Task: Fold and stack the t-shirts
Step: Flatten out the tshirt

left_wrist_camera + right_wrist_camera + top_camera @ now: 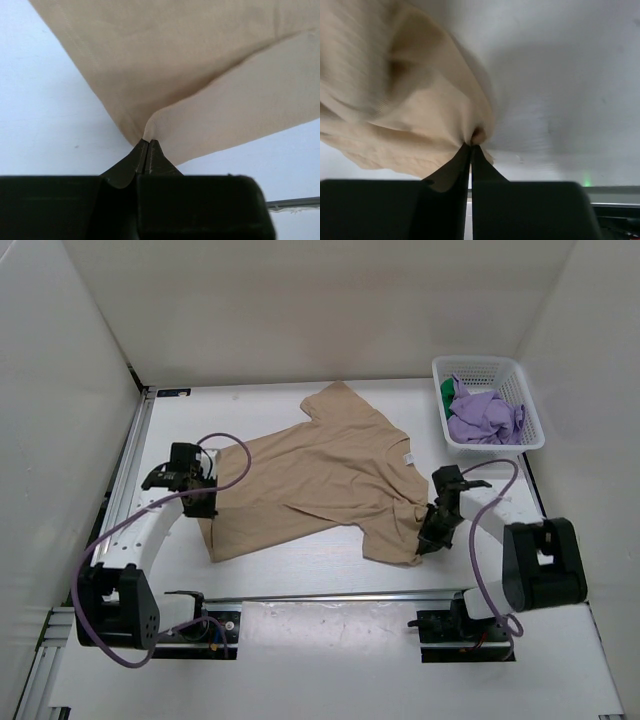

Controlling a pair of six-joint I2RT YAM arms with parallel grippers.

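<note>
Lying hem-left, collar-right, the tan t-shirt is pinched by the left jaws and right jaws.

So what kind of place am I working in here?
Likely a lab test cell, not a home: plain white walls box in the table, and aluminium framing runs along its near edge.
</note>
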